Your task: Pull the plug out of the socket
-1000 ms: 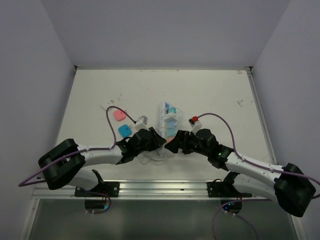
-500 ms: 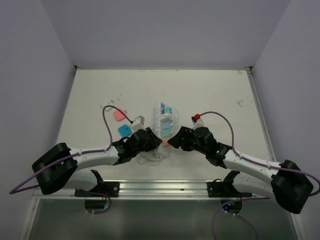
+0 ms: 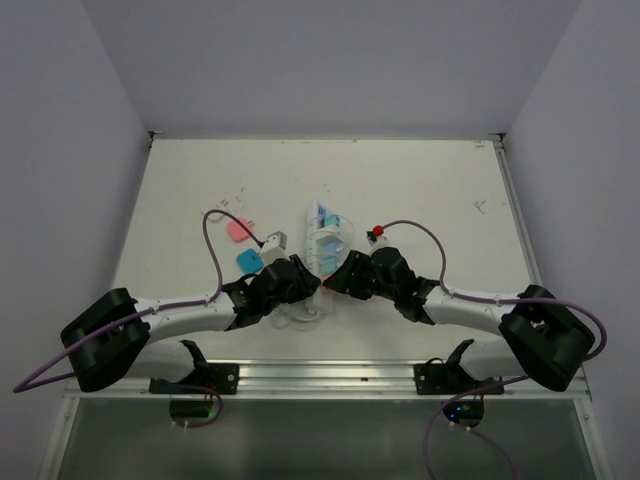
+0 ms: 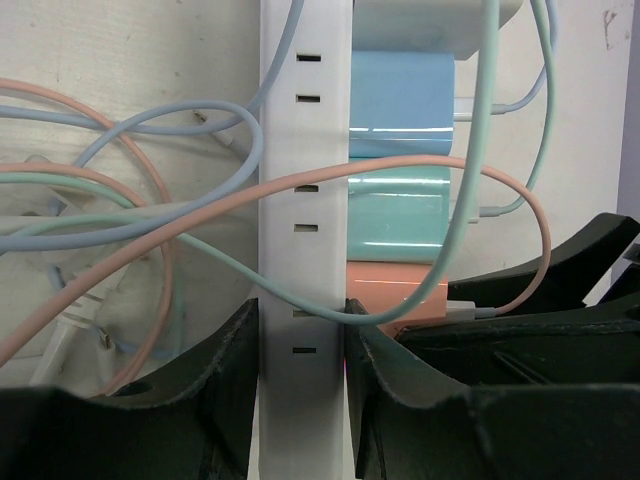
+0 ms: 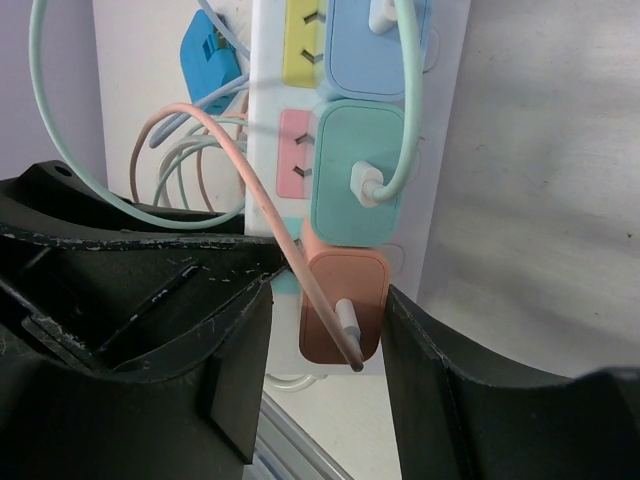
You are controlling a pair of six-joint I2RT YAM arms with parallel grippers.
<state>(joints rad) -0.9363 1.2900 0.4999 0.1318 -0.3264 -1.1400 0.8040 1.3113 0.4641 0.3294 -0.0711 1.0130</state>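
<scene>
The long white socket (image 4: 300, 150) lies on the counter (image 5: 540, 150), in the middle near the front edge. The left tool (image 4: 300, 345) pinches the socket's near end, with a finger pressed against each long side. The right tool (image 5: 328, 320) is spread around the orange plug (image 5: 345, 280) seated in the socket. One finger touches the plug and the other sits just off it.

One socket (image 4: 303, 150), four plug cubes (image 4: 400, 95), two loose coloured blocks (image 3: 238, 229)
</scene>
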